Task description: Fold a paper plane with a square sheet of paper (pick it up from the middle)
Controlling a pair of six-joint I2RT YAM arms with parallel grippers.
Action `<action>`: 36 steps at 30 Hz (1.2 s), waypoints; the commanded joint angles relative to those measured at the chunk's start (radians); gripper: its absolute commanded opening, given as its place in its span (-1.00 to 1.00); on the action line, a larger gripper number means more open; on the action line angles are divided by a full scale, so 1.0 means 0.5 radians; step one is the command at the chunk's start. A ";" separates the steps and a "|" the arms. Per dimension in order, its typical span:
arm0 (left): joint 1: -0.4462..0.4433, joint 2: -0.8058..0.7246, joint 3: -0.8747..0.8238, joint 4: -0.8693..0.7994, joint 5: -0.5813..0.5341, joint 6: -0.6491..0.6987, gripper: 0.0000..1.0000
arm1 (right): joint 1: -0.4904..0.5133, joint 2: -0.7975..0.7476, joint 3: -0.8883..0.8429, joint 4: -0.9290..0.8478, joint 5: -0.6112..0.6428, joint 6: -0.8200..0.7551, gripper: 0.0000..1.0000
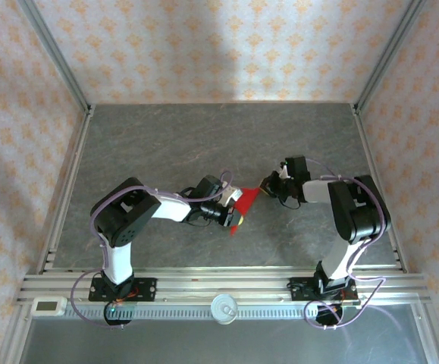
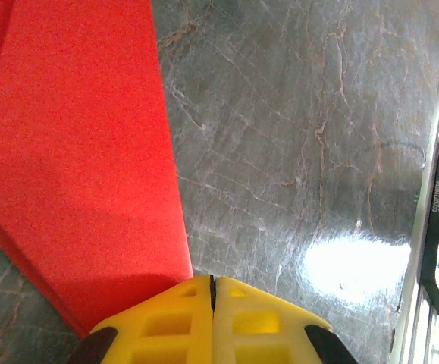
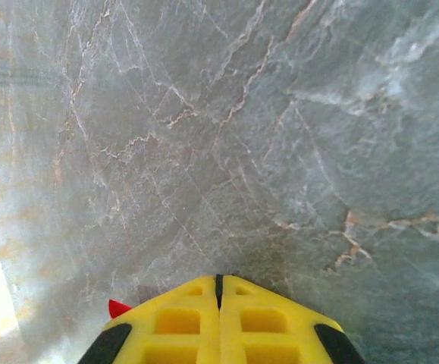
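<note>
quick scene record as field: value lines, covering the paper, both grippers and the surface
paper: bright red folded paper sheet, narrow and pointed, between the two grippers
left arm: left gripper shut, fingertips at the paper's edge; cannot tell if it pinches the paper
right arm: right gripper shut, a sliver of red showing beside its fingers
surface: grey marbled tabletop

Two robot arms bolted at the near edge of a grey marbled table [image 1: 166, 144] reach inward. The left gripper [image 1: 237, 219] and right gripper [image 1: 268, 184] sit at opposite ends of a narrow folded red sheet of paper [image 1: 248, 203], which slants from far right to near left at mid-table.
</note>
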 commanded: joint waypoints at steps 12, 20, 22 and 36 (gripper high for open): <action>0.005 0.103 -0.143 -0.533 -0.113 0.135 -1.00 | 0.280 -0.368 -0.183 0.163 -0.087 0.097 -1.00; 0.009 0.065 -0.100 -0.532 -0.109 0.115 -1.00 | 0.362 -0.169 -0.252 0.187 0.026 0.104 -1.00; 0.009 0.057 -0.092 -0.538 -0.104 0.104 -1.00 | 0.362 -0.142 -0.253 0.135 0.094 0.085 -1.00; -0.020 -0.411 -0.542 -0.363 -0.151 -0.142 -1.00 | 0.357 -0.116 -0.324 0.061 0.253 0.077 -1.00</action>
